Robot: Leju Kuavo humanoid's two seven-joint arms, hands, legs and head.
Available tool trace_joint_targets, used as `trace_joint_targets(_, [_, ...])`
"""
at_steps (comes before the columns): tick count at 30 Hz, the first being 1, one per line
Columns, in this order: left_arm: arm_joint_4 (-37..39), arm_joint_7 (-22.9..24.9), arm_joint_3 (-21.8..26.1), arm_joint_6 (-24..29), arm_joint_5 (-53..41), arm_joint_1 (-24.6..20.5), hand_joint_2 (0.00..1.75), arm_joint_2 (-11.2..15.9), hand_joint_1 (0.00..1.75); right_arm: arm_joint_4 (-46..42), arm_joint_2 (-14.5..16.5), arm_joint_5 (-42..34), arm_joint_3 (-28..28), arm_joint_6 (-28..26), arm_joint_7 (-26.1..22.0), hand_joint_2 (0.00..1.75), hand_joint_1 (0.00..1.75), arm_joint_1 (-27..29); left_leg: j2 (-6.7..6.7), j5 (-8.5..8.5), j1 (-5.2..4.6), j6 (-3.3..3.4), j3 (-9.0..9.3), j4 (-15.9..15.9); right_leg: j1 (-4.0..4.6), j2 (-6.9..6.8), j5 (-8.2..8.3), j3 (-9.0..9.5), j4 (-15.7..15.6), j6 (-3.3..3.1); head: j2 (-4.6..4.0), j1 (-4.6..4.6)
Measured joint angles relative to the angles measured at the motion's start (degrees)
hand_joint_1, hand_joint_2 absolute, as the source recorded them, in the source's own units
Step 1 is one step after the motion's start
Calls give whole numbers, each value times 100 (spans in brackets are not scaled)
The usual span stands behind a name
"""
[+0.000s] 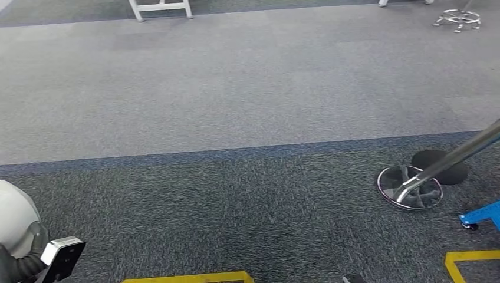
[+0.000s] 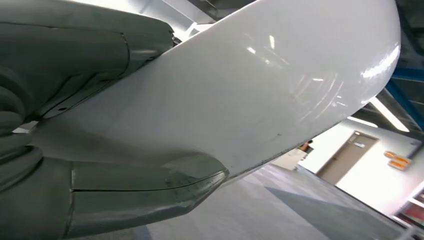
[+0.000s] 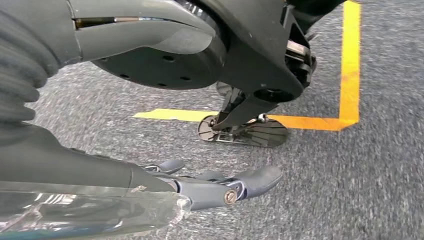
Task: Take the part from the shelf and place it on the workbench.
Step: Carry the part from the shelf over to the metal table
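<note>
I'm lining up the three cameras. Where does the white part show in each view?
Head view: the white part sits at the lower left edge, gripped by the left hand.
Left wrist view: it spans most of the picture, between the fingers.
Right wrist view: not in it.
Shared landmark: the yellow floor tape, in the head and right wrist views.

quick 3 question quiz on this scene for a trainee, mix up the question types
1. True or false: the left hand holds the white part.
2. What colour is the tape on the carpet?
3. The right hand is: A) holding the part, B) holding nothing, fingers stretched out over the carpet, C) resting on a shelf.

Key: 1 true; 2 yellow; 3 B.
</note>
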Motion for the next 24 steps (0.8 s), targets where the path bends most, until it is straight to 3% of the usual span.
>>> trace_joint_targets(1, [0, 0, 1, 0, -3, 4, 175, -1, 175, 0, 0, -4, 1, 1, 1, 175, 0, 5, 39, -83, 13, -13, -145, 291, 11, -90, -11, 5, 1, -6, 0, 2])
trace_joint_targets(2, [0, 0, 2, 0, -3, 9, 175, -1, 175, 0, 0, -6, 1, 1, 1, 175, 0, 6, 57, -59, 21, -19, -199, 396, 18, -176, -22, 13, 1, -6, 0, 1])
trace_joint_targets(3, [0, 0, 4, 0, -4, 13, 175, -1, 175, 0, 0, -6, 1, 2, 1, 175, 0, 4, 75, 78, 25, -15, -131, 263, 23, -257, -35, 28, 1, -1, 0, -1])
trace_joint_targets(4, [-1, 0, 5, 0, -5, 14, 175, -1, 175, 0, 0, -7, 1, 2, 1, 175, 0, 0, 123, 285, 22, -1, 46, -71, 26, -331, -51, 52, 1, 8, 0, -1])
trace_joint_targets(6, [-2, -1, 8, 0, -10, 7, 175, -1, 175, 0, 0, -8, 1, 3, 0, 175, 0, -6, 365, 586, -21, 59, 465, -857, 43, -455, -94, 96, 6, 46, 0, -3])
trace_joint_targets(8, [-2, -7, 8, 0, -27, 1, 175, -1, 175, 0, 0, -18, 1, 3, 0, 175, 0, -13, 523, 624, -75, 124, 642, -1216, 71, -573, -135, 121, 12, 98, 0, 5])
trace_joint_targets(10, [-4, -13, 17, 1, -49, 16, 175, -2, 175, -2, 0, -27, 2, 5, 0, 175, 0, -30, 430, 620, -86, 188, 637, -1258, 74, -676, -164, 151, 7, 156, 1, 12])
trace_joint_targets(12, [-9, -14, 32, 5, -58, 20, 175, -11, 175, -5, 0, -27, 3, 6, -1, 175, 0, -43, 302, 650, -58, 258, 650, -1303, 47, -476, -294, 96, 166, 212, 1, 27])
trace_joint_targets(14, [-13, -16, 38, 7, -61, 0, 175, -29, 175, -7, 0, -27, 4, 5, -1, 175, 0, -35, 172, 663, -36, 306, 661, -1325, 23, -135, -621, -208, 797, 246, 1, 54])
trace_joint_targets(16, [-13, -17, 39, 7, -65, -5, 175, -42, 175, -6, 0, -26, 5, 5, 1, 175, 0, -19, 25, 659, -38, 324, 661, -1324, 20, -19, -896, -616, 1557, 265, 1, 62])
trace_joint_targets(17, [-13, -17, 40, 7, -66, -2, 175, -44, 175, -5, 0, -26, 5, 3, 3, 175, 0, -11, -55, 657, -40, 325, 666, -1323, 20, -7, -885, -733, 1720, 269, 0, 62])
trace_joint_targets(18, [-13, -18, 42, 7, -67, 1, 175, -45, 175, -5, 0, -26, 5, 2, 3, 175, 0, -7, -137, 655, -39, 321, 676, -1321, 20, 3, -747, -734, 1634, 269, 0, 62])
trace_joint_targets(19, [-13, -22, 43, 8, -71, 2, 175, -46, 175, -4, -1, -26, 5, 0, 3, 175, 0, -4, -220, 650, -35, 313, 692, -1319, 17, 32, -515, -625, 1328, 264, 1, 63])
trace_joint_targets(21, [-13, -44, 43, 19, -98, 1, 175, -48, 175, -4, -2, -27, 5, -2, 0, 175, 0, -6, -368, 629, -31, 276, 715, -1302, -5, 249, -105, -280, 511, 248, 1, 65])
trace_joint_targets(23, [-13, -81, 43, 42, -140, 1, 175, -49, 175, -3, -2, -26, 5, -1, 2, 175, 0, -13, -488, 626, -29, 210, 691, -1281, -16, 424, -12, -68, 99, 211, 1, 65])
trace_joint_targets(24, [-13, -96, 44, 54, -159, 4, 175, -49, 175, -2, -2, -26, 6, -1, 3, 175, 0, -15, -546, 636, -23, 174, 668, -1274, -9, 415, -33, -38, 72, 185, 1, 62])
